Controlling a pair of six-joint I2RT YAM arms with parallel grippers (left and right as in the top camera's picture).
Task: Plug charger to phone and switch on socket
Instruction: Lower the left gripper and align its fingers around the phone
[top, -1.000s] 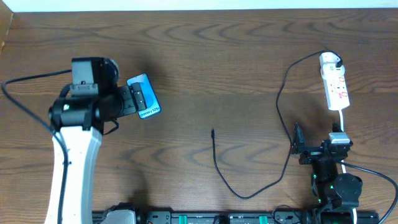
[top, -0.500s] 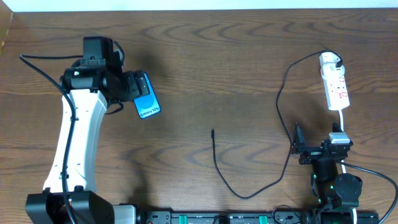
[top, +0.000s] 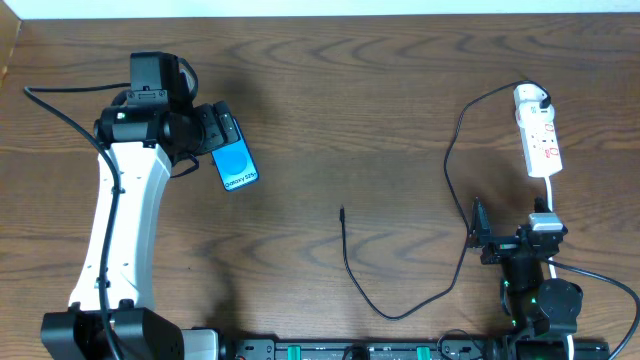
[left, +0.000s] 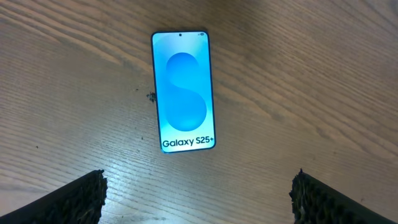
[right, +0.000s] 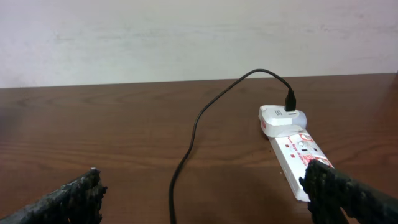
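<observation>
We find the left hand poised above the phone, its fingers spread wide and holding nothing. The phone lies flat and screen-up on the left part of the surface, set at a slight angle. In the wrist view it sits centred between the two fingers but ahead of them, not yet between them. We judge the step in hand to be securing the phone. The left hand should advance until its fingers flank the two long edges, then descend fully to the surface before closing, since so thin a body offers little edge to grip and could slide out. The end bearing the lettering should be left uncovered; we take it to be the port end, though no port can be seen. In the overhead view that end faces the front edge, and off to its right is the plug tip of the charger cable, which lies mid-surface, well apart from the phone. The cable loops rightward and up to the white adapter at the far end of the power strip. The right hand waits near the front right, also wide and empty. It should take the cable just behind the tip, so that the tip does not swing on approach.
</observation>
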